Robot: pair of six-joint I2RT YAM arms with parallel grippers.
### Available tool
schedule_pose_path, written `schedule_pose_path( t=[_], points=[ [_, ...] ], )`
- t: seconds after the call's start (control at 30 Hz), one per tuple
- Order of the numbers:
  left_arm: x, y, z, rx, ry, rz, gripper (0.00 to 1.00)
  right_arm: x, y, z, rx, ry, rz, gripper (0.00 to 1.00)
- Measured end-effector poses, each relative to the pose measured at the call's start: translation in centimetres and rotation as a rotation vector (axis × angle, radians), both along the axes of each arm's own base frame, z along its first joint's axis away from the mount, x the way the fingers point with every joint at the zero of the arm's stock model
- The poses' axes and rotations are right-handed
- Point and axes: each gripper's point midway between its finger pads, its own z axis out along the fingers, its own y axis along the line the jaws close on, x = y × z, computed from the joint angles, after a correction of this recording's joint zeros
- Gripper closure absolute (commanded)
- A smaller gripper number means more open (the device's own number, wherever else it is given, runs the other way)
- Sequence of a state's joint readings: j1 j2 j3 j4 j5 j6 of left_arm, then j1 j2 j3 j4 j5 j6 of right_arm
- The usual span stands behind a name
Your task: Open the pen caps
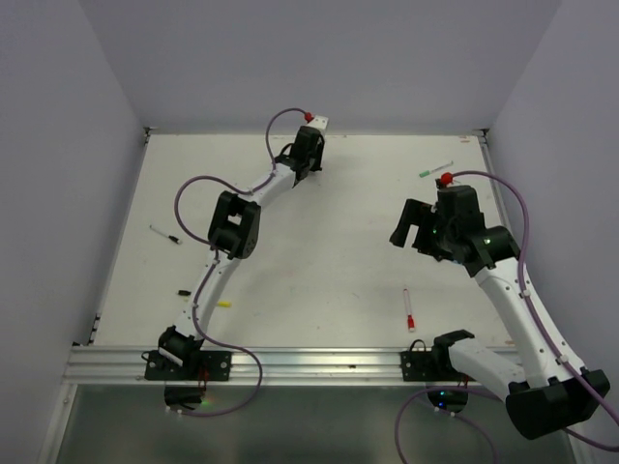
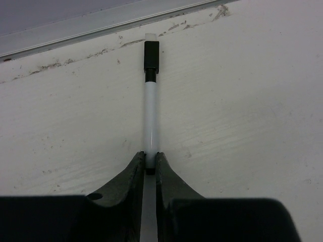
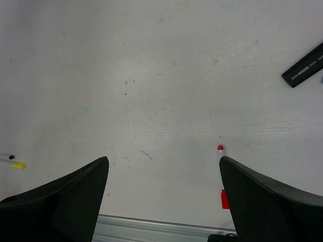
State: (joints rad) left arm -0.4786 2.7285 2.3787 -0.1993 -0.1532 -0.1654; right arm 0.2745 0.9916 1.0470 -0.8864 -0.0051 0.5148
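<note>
Pen cap (image 2: 151, 54), the black one, is what this moment turns on, and it is found by tracing outward from the left gripper (image 2: 150, 162). That gripper's jaws are drawn in to the width of a white pen barrel (image 2: 150, 116) and pinch the barrel's near end, low against the counter (image 2: 252, 126). From there the barrel runs straight away along the gripper's own line. The cap sits on the barrel's far end, close to the rail (image 2: 75, 31) at the counter's far edge. The cap therefore points away from the holding arm, and I judge any pull must run along the pen's long axis. The right gripper (image 1: 411, 229) is spread wide and holds nothing. It hovers well apart over the right half, nearer a red-capped pen (image 1: 409, 309) than this cap.
</note>
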Motion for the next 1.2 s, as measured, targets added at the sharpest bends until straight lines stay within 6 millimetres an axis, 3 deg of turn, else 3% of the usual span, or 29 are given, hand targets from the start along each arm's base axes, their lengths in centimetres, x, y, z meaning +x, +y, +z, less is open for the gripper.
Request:
schedule_pose_path(
  t=[0.1, 0.3, 0.5, 0.63, 0.9, 1.0, 1.2],
  points=[
    [0.0, -0.1, 0.0, -0.003, -0.002, -0.004, 1.0, 0.0, -0.2, 0.0, -0.006, -0.003, -0.006, 0.04],
    [-0.2, -0.1, -0.1, -0.014, -0.027, -0.006, 1.0, 0.0, -0.3, 0.2, -0.007, -0.013, -0.009, 0.04],
    [-2.8, 1.1, 0.2, 0.007, 0.012, -0.008, 1.0, 0.3, -0.1, 0.3, -0.002, -0.024, -0.008, 0.04],
    [-6.0, 1.9, 1.4, 0.008, 0.044, -0.019, 1.0, 0.8, 0.8, -0.2, 0.038, -0.033, 0.013, 0.04],
    [-13.9, 1.3, 9.9, -0.151, 0.005, -0.06, 1.0, 2.2, 4.9, -4.0, 0.209, 0.062, 0.095, 0.05],
    [-17.6, 1.4, 12.6, -0.233, -0.003, -0.064, 1.0, 2.9, 6.5, -4.1, 0.282, 0.062, 0.126, 0.06],
    [-25.9, 2.7, 14.2, -0.365, 0.028, -0.078, 1.0, 4.2, 10.3, -3.3, 0.43, 0.016, 0.213, 0.11]
  ],
)
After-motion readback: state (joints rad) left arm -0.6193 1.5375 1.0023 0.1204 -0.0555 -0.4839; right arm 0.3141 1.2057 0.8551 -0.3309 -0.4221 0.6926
